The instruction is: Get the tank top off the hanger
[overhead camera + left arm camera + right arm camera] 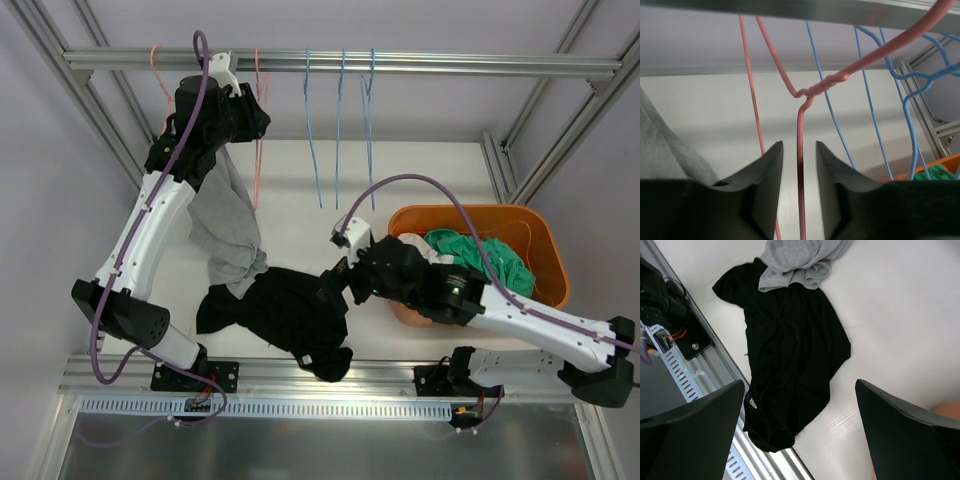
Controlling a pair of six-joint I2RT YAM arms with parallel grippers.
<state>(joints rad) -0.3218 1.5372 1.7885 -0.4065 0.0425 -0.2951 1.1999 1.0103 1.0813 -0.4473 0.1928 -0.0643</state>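
Note:
A grey tank top (225, 225) hangs down from beside the pink wire hanger (258, 150) on the top rail. Its upper part is hidden behind my left arm and its lower end rests on the table. My left gripper (250, 115) is up at the hanger. In the left wrist view the jaws (799, 145) stand narrowly open on either side of the pink hanger's neck (801, 120), without touching it. The grey cloth (665, 150) shows at the left. My right gripper (335, 285) is wide open and empty, high over a black garment (790, 365).
The black garment (285, 310) lies on the table by the front edge, under the grey hem (800, 260). Three blue hangers (340, 130) hang on the rail (450, 64) to the right of the pink one. An orange basket (470, 212) with green cloth stands at the right.

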